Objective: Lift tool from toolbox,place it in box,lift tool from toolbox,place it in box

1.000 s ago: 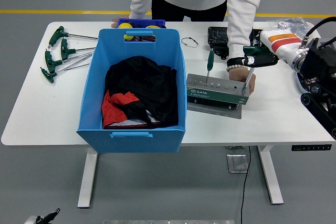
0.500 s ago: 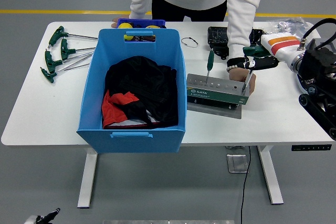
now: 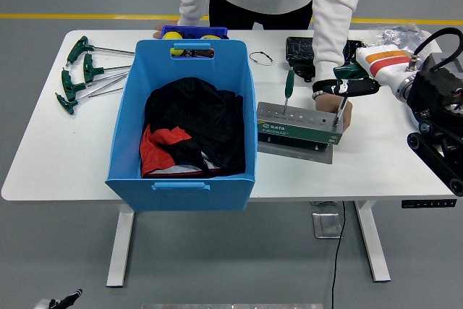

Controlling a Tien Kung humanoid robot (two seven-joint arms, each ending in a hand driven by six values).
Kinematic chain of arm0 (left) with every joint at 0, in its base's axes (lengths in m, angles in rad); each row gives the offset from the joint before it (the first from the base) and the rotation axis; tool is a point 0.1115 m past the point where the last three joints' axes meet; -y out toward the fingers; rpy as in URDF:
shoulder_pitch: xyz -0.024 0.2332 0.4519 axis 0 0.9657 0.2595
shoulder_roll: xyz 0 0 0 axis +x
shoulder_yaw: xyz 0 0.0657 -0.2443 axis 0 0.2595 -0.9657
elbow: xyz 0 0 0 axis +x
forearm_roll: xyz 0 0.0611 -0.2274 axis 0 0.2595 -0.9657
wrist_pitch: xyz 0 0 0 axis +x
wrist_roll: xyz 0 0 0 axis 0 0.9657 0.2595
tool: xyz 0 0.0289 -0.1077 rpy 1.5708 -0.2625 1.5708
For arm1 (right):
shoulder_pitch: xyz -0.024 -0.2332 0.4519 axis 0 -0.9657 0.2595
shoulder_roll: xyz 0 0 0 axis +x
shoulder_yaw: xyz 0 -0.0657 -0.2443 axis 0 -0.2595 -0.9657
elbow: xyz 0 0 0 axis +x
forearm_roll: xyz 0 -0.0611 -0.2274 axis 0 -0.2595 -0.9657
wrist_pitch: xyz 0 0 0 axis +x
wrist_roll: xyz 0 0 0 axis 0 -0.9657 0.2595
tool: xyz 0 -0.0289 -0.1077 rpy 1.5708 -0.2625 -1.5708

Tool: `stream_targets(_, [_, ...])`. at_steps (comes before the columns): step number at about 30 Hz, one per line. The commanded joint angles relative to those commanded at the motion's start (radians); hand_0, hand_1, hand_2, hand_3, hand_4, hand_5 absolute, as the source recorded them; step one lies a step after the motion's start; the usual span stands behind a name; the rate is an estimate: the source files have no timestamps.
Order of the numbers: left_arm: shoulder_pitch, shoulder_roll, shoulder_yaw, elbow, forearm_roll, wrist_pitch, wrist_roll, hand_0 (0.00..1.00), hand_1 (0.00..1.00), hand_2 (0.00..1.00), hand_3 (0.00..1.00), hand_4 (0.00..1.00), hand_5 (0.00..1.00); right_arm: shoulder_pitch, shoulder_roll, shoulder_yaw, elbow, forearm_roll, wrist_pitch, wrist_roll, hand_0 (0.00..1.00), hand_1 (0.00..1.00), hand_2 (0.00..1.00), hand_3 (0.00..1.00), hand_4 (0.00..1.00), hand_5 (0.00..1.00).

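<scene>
Green and black meet at the right hand [image 3: 354, 86], whose fingers curl around the green T-handle of a tool [image 3: 341, 103] standing in the right end of the green toolbox [image 3: 298, 127]. The shaft runs down into one of the holes in the toolbox's grey top, so the tool is not yet free. The left hand is out of view.

A person's hand [image 3: 334, 106] rests just behind that same end of the toolbox, touching it or nearly so, as if steadying it. A second tool, a green-handled screwdriver [image 3: 289, 90], stands upright in a hole further left.

The main risk, as I judge it, is a pull that is not straight up: the shaft could bind in its hole and drag or tip the toolbox, which sits on a thin grey plate [image 3: 295, 151]. The robot's fingers are also very near the person's wrist and could brush it on the way up. A loose hold on the handle could let the tool slip back.

The blue box [image 3: 130, 135] sits well to the left, holding black and red cloth [image 3: 189, 129], with no tool visible in it. Beyond it a small blue tray [image 3: 194, 32] holds yellow balls. Several green T-handle wrenches [image 3: 83, 74] lie on the white table [image 3: 65, 157] at far left.
</scene>
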Motion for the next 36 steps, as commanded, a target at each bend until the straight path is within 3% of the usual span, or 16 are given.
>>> stream_targets(6, [-0.001, 0.001, -0.003, 0.000, 0.006, -0.001, 0.001, 0.710, 0.723, 0.739, 0.735, 0.745, 0.691, 0.003, 0.003, -0.014, -0.008, 0.013, -0.033, 0.000, 0.094, 0.071, 0.108, 0.120, 0.998, 0.930])
stream_targets(7, [-0.001, 0.001, -0.002, 0.000, 0.006, -0.001, 0.001, 0.710, 0.723, 0.739, 0.735, 0.745, 0.691, 0.004, 0.004, -0.017, -0.011, 0.018, -0.046, 0.002, 0.071, 0.037, 0.075, 0.081, 0.998, 0.881])
stream_targets(12, [-0.004, 0.002, 0.002, 0.000, 0.000, -0.001, 0.000, 0.708, 0.723, 0.738, 0.736, 0.745, 0.693, 0.006, 0.006, -0.025, -0.032, 0.038, -0.104, 0.020, 0.071, 0.037, 0.075, 0.081, 0.998, 0.881])
stream_targets(13, [-0.004, 0.003, 0.002, 0.000, 0.000, -0.001, 0.000, 0.708, 0.723, 0.738, 0.736, 0.745, 0.693, 0.006, 0.006, -0.025, -0.034, 0.038, -0.109, 0.022, 0.031, 0.002, 0.027, 0.035, 0.998, 0.791])
stream_targets(17, [-0.007, 0.003, 0.005, 0.000, -0.004, -0.001, -0.002, 0.708, 0.723, 0.738, 0.736, 0.745, 0.693, 0.003, 0.007, -0.032, -0.053, 0.050, -0.169, 0.064, 0.031, 0.002, 0.027, 0.035, 0.998, 0.791])
stream_targets(18, [-0.007, 0.003, 0.005, 0.000, -0.005, -0.001, -0.002, 0.708, 0.722, 0.739, 0.736, 0.745, 0.693, 0.002, 0.008, -0.033, -0.055, 0.050, -0.182, 0.073, 0.002, 0.002, 0.002, 0.002, 0.998, 0.642])
stream_targets(22, [-0.008, 0.003, 0.006, 0.000, -0.006, -0.001, -0.002, 0.708, 0.722, 0.739, 0.736, 0.745, 0.693, 0.000, 0.006, -0.034, -0.059, 0.046, -0.222, 0.095, 0.002, 0.002, 0.002, 0.002, 0.998, 0.642])
stream_targets(23, [-0.008, 0.003, 0.006, 0.000, -0.006, -0.001, -0.002, 0.708, 0.722, 0.739, 0.736, 0.745, 0.693, 0.000, 0.005, -0.034, -0.058, 0.045, -0.229, 0.100, 0.002, 0.002, 0.002, 0.002, 0.998, 0.642])
stream_targets(24, [-0.008, 0.003, 0.006, 0.000, -0.006, -0.001, -0.002, 0.708, 0.721, 0.739, 0.734, 0.745, 0.691, 0.000, 0.004, -0.033, -0.057, 0.044, -0.235, 0.103, 0.002, 0.002, 0.002, 0.002, 0.994, 0.569])
stream_targets(36, [-0.007, 0.004, 0.002, 0.000, -0.003, -0.001, -0.001, 0.708, 0.718, 0.736, 0.733, 0.745, 0.692, 0.005, -0.009, -0.019, -0.041, 0.039, -0.266, 0.125, 0.002, 0.002, 0.002, 0.002, 0.939, 0.566])
